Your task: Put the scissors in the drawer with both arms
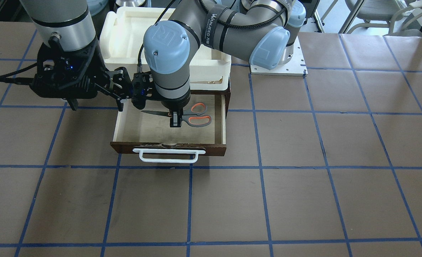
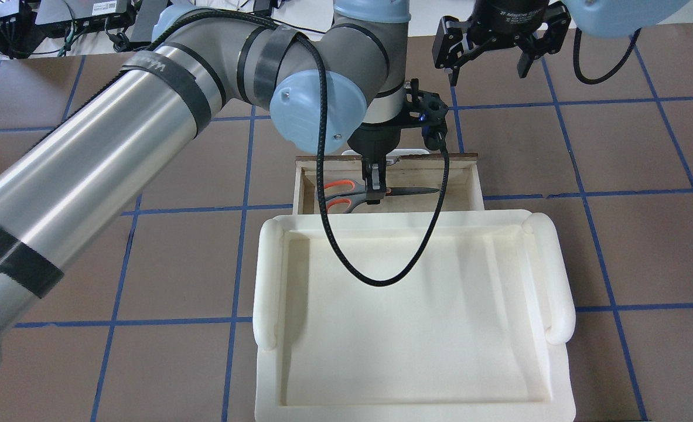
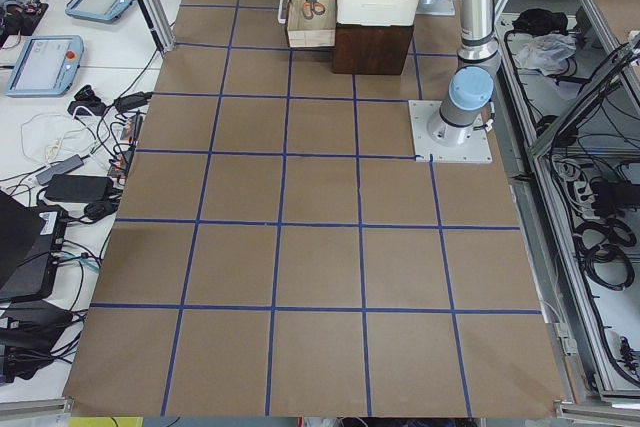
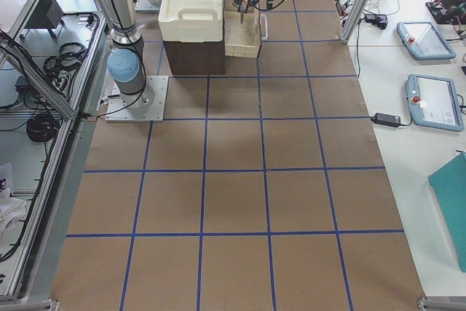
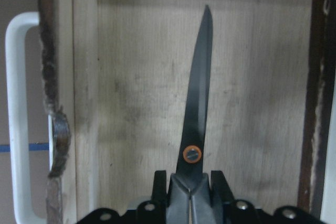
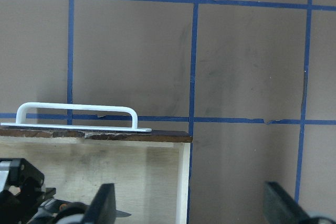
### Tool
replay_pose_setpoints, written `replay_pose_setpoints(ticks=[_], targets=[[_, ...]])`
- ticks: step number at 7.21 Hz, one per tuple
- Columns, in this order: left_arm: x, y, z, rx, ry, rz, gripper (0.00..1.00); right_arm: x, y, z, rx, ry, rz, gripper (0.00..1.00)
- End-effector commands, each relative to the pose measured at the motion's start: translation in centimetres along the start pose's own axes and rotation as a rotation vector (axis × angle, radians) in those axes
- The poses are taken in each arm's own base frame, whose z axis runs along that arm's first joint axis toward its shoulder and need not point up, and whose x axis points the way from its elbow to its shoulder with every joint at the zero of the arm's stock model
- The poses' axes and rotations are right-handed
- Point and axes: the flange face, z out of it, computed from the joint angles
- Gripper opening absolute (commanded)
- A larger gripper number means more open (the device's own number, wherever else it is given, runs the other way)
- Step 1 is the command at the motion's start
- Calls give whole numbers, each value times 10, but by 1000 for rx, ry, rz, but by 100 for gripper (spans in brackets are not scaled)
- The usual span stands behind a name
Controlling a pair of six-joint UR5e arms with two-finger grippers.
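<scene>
scissors (image 1: 196, 121) gripped between left jaws, inside open drawer (image 1: 143, 131)

Bright, even light; left wrist view dim, soft

I watched through six cameras: one across the table (image 1: 303, 178) looking steeply down, one overhead from behind, two distant at the ends, two close wrist views. All showed the drawer (image 1: 139, 130).

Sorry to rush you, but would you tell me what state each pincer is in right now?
Left pincer: closed on the scissors, near their pivot, over the drawer.
Right pincer: open, holding nothing.
</scene>
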Motion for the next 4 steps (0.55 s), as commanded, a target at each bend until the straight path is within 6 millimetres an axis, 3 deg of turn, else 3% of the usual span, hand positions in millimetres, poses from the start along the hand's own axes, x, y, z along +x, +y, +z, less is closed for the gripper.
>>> replay_pose_setpoints(ticks=[1,4], targets=[[5,-13,15,-9,20,14,2,-2,5,-1,-4,-35,0,100],[11,-14,26,-24,35,7,6,11,0,2,-9,-54,26,100]])
